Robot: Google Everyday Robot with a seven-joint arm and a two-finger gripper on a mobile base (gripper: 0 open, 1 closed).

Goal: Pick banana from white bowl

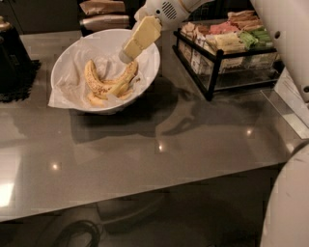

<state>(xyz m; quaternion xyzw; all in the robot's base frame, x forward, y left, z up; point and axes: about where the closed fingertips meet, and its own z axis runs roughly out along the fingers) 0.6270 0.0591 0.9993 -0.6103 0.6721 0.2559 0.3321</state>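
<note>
The white bowl (pixel 77 55) stands at the back left of the grey counter, lined with crumpled white paper. Spotted yellow bananas (pixel 110 82) lie in its middle, two curved ones side by side. My gripper (pixel 128 54) reaches in from the upper right over the bowl's right side, its cream-coloured fingers (pixel 140 36) pointing down-left, the tip just above the top end of the right banana. It holds nothing that I can see.
A black wire rack (pixel 215 62) of coloured packets stands right of the bowl. A dark object (pixel 14 62) sits at the far left. Packets (pixel 101 14) lie behind the bowl. My white arm body (pixel 289 43) fills the right edge.
</note>
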